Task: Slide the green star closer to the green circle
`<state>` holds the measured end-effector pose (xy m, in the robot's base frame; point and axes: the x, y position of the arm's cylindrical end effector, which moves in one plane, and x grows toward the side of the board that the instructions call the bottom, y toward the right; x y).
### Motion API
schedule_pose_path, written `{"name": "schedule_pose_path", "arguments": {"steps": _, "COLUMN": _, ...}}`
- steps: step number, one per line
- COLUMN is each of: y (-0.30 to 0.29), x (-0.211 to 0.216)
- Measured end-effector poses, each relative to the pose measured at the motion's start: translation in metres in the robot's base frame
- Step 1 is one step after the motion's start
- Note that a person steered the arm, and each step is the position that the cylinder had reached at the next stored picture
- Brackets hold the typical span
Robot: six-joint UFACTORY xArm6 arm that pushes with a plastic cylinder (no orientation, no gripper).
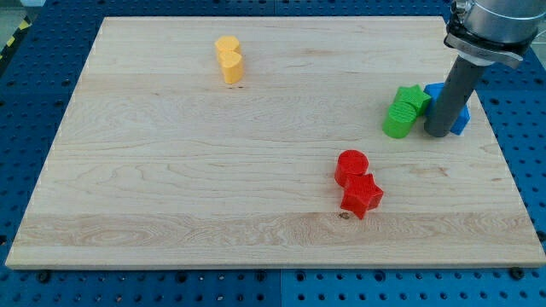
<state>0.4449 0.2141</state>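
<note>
Green star (413, 99) is sitting near the right edge of the tabletop (171, 170), toward the far right corner, and is already touching the green circle (397, 120), which is lying just in front of it. By the look of it the task is all but done: the two green blocks are sitting pressed together, so little or nothing is left to close.

The rod is standing just to the view's right of the pair, with the tip (438, 134) resting on the wood beside the green circle; whether it is touching either green block cannot be told. The arm is carrying no jaws, only the rod.

A blue block (461, 115) is hiding largely behind the rod, shape unclear. The star's points are partly masked too. Elsewhere, a red circle (351, 165) and red star (362, 196) are sitting together near the front edge, and two yellow blocks (229, 59) near the far edge, shapes hard to read.
</note>
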Motion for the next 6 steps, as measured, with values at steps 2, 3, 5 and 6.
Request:
{"name": "schedule_pose_path", "arguments": {"steps": 2, "y": -0.033, "x": -0.022}}
{"name": "schedule_pose_path", "arguments": {"steps": 3, "y": -0.060, "x": -0.052}}
{"name": "schedule_pose_path", "arguments": {"steps": 5, "y": -0.140, "x": -0.073}}
{"name": "schedule_pose_path", "arguments": {"steps": 6, "y": -0.142, "x": -0.145}}
